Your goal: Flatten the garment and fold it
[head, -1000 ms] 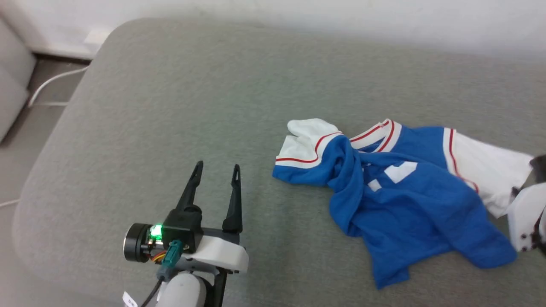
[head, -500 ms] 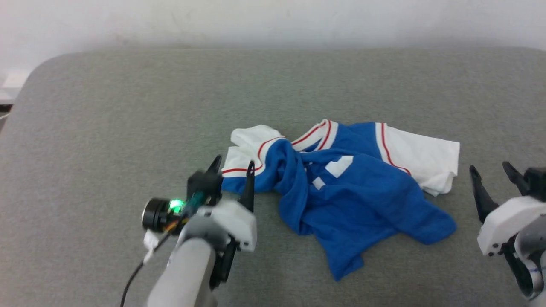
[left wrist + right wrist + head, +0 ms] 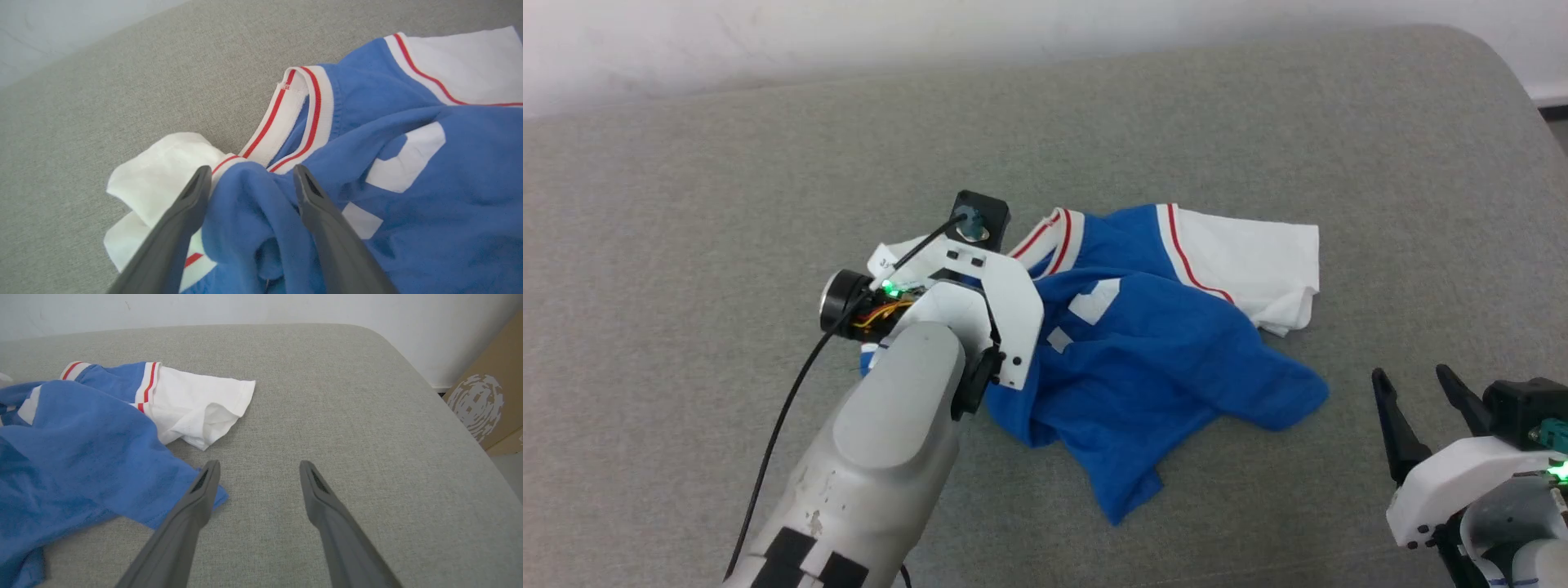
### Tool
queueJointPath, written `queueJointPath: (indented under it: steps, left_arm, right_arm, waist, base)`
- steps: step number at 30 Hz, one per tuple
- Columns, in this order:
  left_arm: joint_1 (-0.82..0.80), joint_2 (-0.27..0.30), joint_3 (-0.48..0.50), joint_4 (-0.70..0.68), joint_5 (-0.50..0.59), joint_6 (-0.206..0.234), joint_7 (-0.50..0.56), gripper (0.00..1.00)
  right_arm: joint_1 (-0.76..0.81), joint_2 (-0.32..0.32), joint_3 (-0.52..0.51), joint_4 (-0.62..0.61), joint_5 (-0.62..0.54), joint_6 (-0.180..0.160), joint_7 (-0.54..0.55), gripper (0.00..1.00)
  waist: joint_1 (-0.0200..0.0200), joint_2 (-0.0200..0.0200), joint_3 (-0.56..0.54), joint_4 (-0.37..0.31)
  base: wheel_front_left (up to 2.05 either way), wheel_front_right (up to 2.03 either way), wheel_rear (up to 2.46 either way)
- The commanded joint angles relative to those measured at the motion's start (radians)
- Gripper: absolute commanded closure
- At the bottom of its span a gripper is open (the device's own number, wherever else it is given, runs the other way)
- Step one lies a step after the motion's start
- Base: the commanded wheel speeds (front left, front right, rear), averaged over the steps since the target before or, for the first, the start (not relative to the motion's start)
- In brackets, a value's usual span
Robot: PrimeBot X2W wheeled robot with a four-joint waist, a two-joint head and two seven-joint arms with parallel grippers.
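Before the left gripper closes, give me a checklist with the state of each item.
1. Left gripper open: ok, jaws stand wide.
2. Cloth between its jaws: ok, a blue fold of the shirt bunches there, beside the collar.
3. One layer only in that fold: cannot tell.
4. Right gripper open and holding nothing: ok, it sits off to the shirt's right.
5. Shirt flat: not ok, it is crumpled, with the blue body twisted over the print.
6. Shirt wholly on the cushion: ok.
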Motion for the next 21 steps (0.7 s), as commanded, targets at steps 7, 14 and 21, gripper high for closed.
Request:
queueJointPath:
  steps: [7, 14, 21]
  left_arm:
    - [-0.056, 0.007, -0.032, 0.151, 0.016, 0.040, 0.056, 0.00]
    - [-0.067, 0.004, -0.017, 0.139, -0.024, 0.022, -0.094, 1.00]
    - [-0.028, 0.001, 0.026, -0.007, -0.114, -0.010, -0.445, 1.00]
  right_arm:
    - [0.003, 0.020, -0.003, 0.016, -0.002, -0.002, -0.016, 0.00]
    - [0.004, 0.022, -0.023, 0.034, -0.004, -0.002, -0.021, 0.00]
    - [0.012, 0.021, -0.039, 0.029, -0.012, -0.002, -0.010, 0.00]
  waist:
    - [0.0000, 0.0000, 0.047, -0.017]
    - [0.0000, 0.0000, 0.035, 0.037]
    - [0.0000, 0.0000, -0.010, 0.101]
  base:
    - [0.00, 0.00, 0.00]
    - [0.00, 0.00, 0.00]
    - [0.00, 0.00, 0.00]
